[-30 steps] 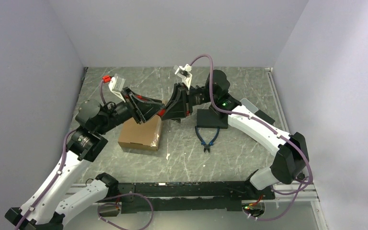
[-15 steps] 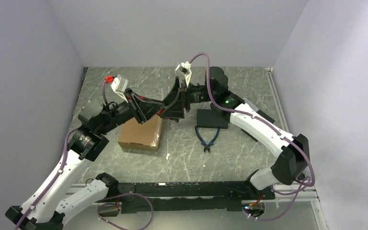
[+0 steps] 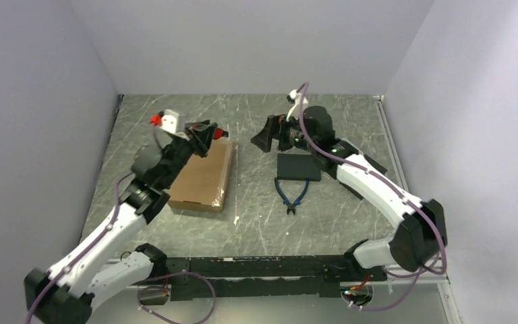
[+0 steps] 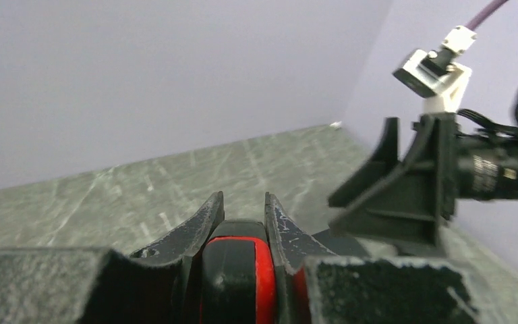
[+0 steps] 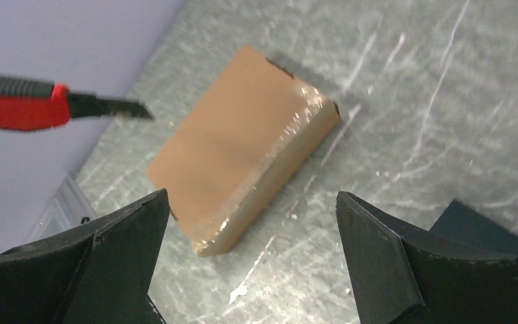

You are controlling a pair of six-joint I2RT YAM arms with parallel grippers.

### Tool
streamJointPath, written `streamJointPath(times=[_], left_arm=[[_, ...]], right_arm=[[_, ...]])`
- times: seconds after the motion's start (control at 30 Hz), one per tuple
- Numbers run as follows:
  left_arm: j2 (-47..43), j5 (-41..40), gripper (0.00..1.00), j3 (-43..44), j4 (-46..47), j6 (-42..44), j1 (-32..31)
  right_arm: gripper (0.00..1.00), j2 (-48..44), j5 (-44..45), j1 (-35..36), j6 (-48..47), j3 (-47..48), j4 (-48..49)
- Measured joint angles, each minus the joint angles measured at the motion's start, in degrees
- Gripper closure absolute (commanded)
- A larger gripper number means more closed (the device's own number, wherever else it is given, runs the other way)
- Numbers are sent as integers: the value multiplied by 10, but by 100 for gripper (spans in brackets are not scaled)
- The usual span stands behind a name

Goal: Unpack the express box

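Note:
The express box point(image 3: 202, 177) lies flat and closed on the table, a brown carton with shiny clear tape along one edge point(image 5: 243, 145). My left gripper point(image 3: 213, 133) hovers over the box's far end, shut on a red and black utility knife point(image 4: 239, 266). The knife point(image 5: 37, 106) shows in the right wrist view with its short blade out, above and beyond the box. My right gripper point(image 3: 264, 139) hangs to the right of the box, open with nothing between its fingers point(image 5: 371, 263).
A flat black pad point(image 3: 299, 166) lies right of the box, under the right arm. Blue-handled pliers point(image 3: 291, 195) rest just in front of it. Grey walls close in the left, back and right sides of the table.
The right gripper opened, let go of the knife and drew back to the right. The left arm kept the knife and drew back a little, still over the box and hiding part of it.

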Motion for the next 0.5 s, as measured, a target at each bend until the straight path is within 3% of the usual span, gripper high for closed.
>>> streamJointPath(times=[0.17, 0.33, 0.5], left_arm=[[129, -57, 100, -18, 85, 51, 0], [218, -89, 100, -24, 150, 83, 2], [265, -92, 100, -24, 186, 80, 21]], right_arm=[[29, 105, -13, 3, 16, -11, 12], [58, 211, -42, 3, 71, 4, 39], [63, 299, -52, -2, 131, 67, 61]])
